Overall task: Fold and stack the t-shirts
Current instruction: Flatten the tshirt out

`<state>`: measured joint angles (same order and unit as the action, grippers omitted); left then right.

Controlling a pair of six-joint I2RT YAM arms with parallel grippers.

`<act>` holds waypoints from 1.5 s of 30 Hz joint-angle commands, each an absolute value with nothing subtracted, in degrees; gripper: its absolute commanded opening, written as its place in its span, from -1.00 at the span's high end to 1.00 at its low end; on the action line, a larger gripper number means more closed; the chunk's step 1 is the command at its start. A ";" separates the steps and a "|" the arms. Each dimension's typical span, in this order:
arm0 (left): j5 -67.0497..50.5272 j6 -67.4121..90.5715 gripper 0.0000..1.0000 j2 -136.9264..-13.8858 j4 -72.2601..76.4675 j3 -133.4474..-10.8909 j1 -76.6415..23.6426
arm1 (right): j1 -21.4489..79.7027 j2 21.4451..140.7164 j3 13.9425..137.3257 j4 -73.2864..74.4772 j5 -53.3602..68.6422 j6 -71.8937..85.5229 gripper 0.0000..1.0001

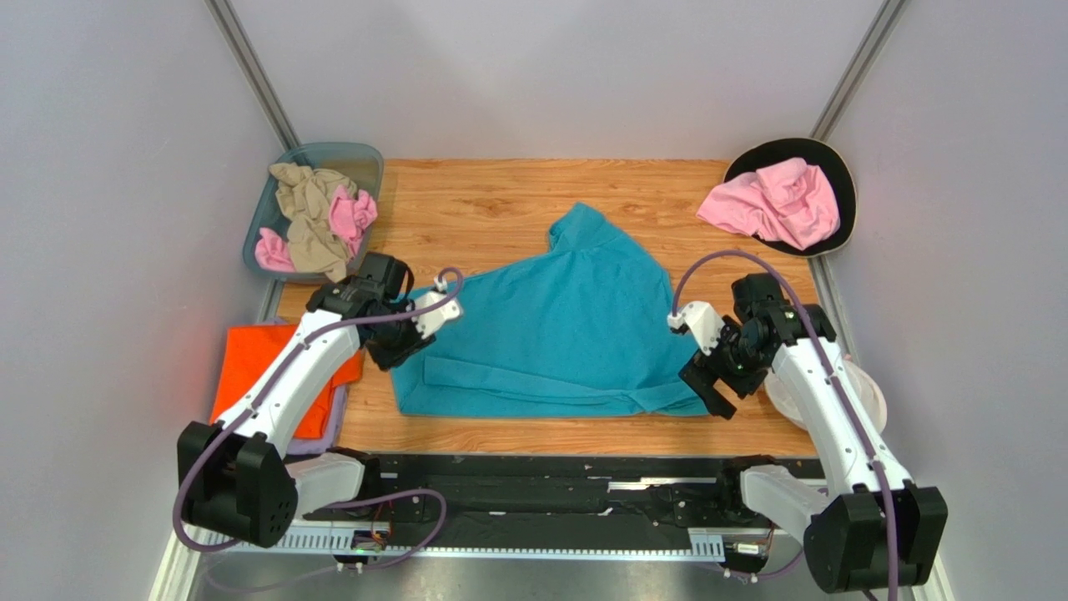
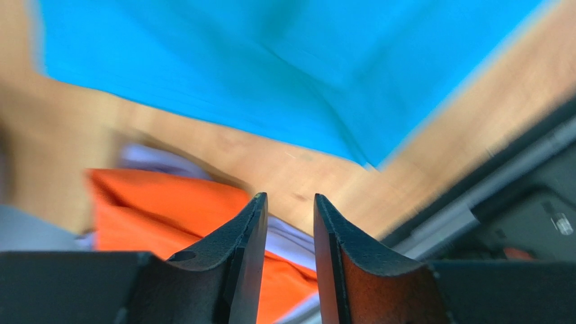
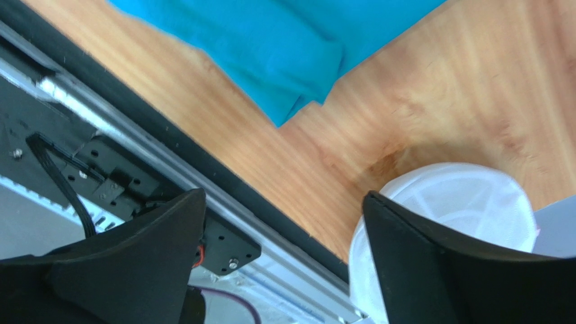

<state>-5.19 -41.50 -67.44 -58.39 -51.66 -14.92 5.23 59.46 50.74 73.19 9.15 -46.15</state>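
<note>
The teal t-shirt (image 1: 552, 332) lies spread on the wooden surface (image 1: 502, 200) between the two sets of fingers, one sleeve poking out on its far side and its near hem running straight. The left fingers (image 1: 391, 346) hang at its left edge, parted by a narrow gap with nothing between them. Their wrist view is smeared by blur, but they do not touch the cloth. Behind and outside them sits the orange t-shirt (image 1: 270, 376), flat. Only a thin rim of the lavender t-shirt (image 1: 316, 438) shows under it, and the left arm crosses both. The right fingers (image 1: 712, 388) are spread wide and empty. The shirt's near right corner lies just ahead of them, apart from both tips, with bare wood in the gap. Under and beside the outer right finger is the white ribbed dish (image 3: 466, 202), half covered by that finger and cut off at the frame edge. From above, the right arm hides most of it. Far beyond the left fingers a bin (image 1: 364, 157) holds a crumpled beige t-shirt (image 1: 307, 207) tangled with pink cloth (image 1: 354, 213), their shapes unreadable. Far beyond the right fingers a bunched pink t-shirt (image 1: 771, 200) rests on a dark round tray (image 1: 837, 169), which it mostly covers.
</note>
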 commanded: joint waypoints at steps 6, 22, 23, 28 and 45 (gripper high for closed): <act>-2.29 -31.56 0.01 -79.17 -34.64 -63.36 -15.12 | 8.25 75.57 63.53 42.56 9.67 -30.60 -1.00; 4.31 -35.59 0.04 -100.02 -37.44 -76.11 -15.12 | 16.00 119.34 99.21 28.74 0.09 -26.46 -1.00; 4.31 -35.86 0.04 -100.19 -37.53 -76.03 -15.12 | 16.00 120.83 100.62 28.13 0.09 -26.63 -1.00; 5.97 -36.65 0.05 -102.03 -37.35 -75.50 -15.21 | 16.00 128.49 107.57 26.19 -2.11 -27.33 -0.99; 14.76 -39.20 0.12 -109.59 -40.08 -75.76 -18.72 | 15.82 139.75 116.64 22.86 -8.69 -34.27 -0.99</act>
<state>10.81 -37.04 -107.46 -38.57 -73.84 -17.69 16.05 139.02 117.40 27.22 -3.60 -30.11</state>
